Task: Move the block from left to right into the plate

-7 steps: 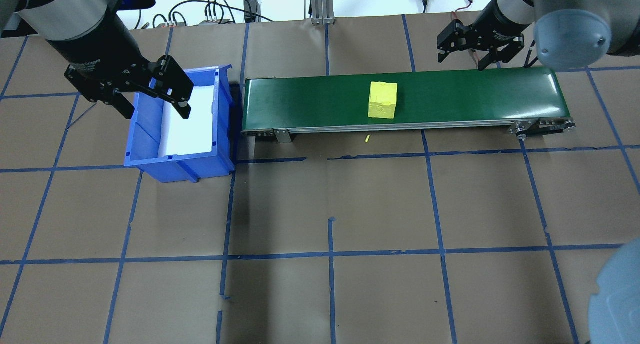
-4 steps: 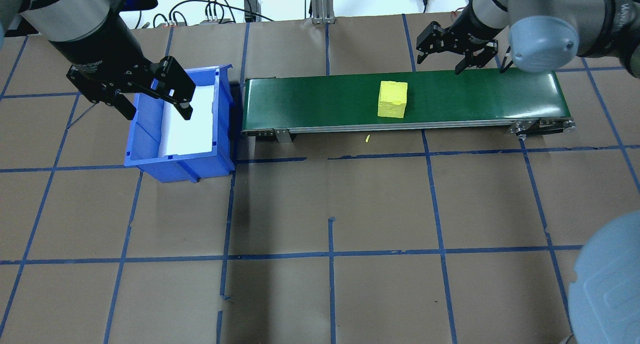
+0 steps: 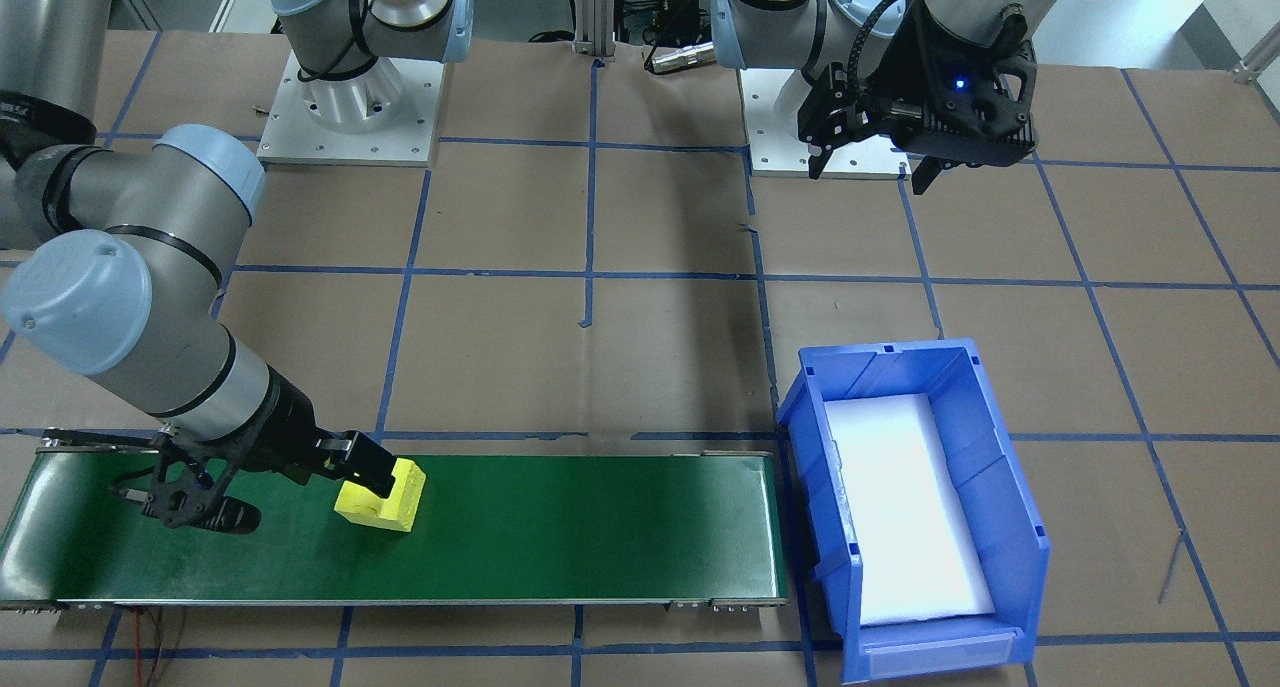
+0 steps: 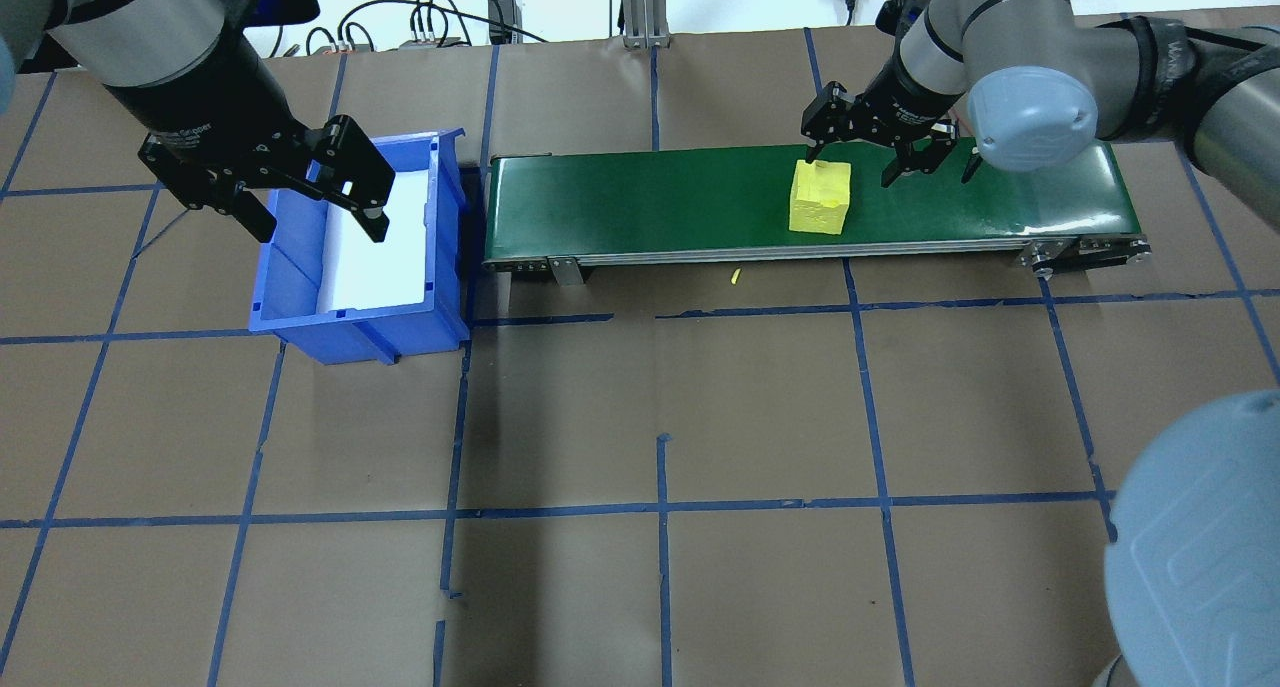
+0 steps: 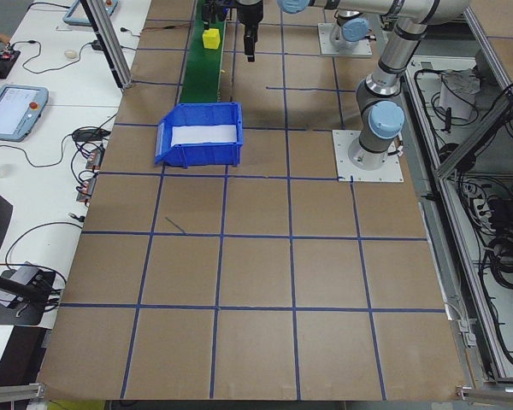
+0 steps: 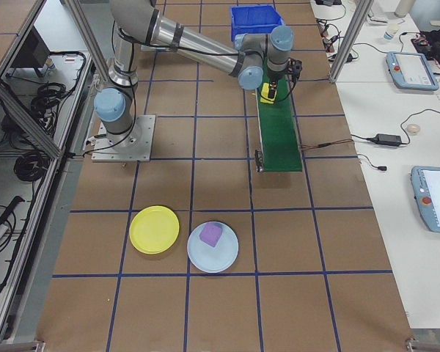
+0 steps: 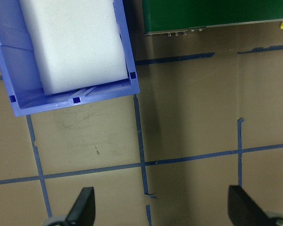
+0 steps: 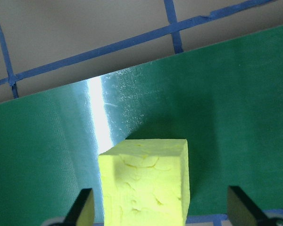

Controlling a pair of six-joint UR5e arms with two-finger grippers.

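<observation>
A yellow block lies on the green conveyor belt, right of its middle. My right gripper is open and low over the belt, hovering above the block; one finger hides part of the block in the front-facing view. In the right wrist view the block sits between the fingers, nearer the left one. The yellow plate lies on the table well away from the belt, shown only in the exterior right view. My left gripper hangs open and empty over the table in front of the blue bin.
The blue bin holds a white foam pad and stands at the belt's left end. A pale blue plate with a purple block on it lies beside the yellow plate. A small yellow scrap lies in front of the belt.
The block has ridden rightward along the belt. My right gripper has moved left and down to hover above it. The left arm has barely moved.
</observation>
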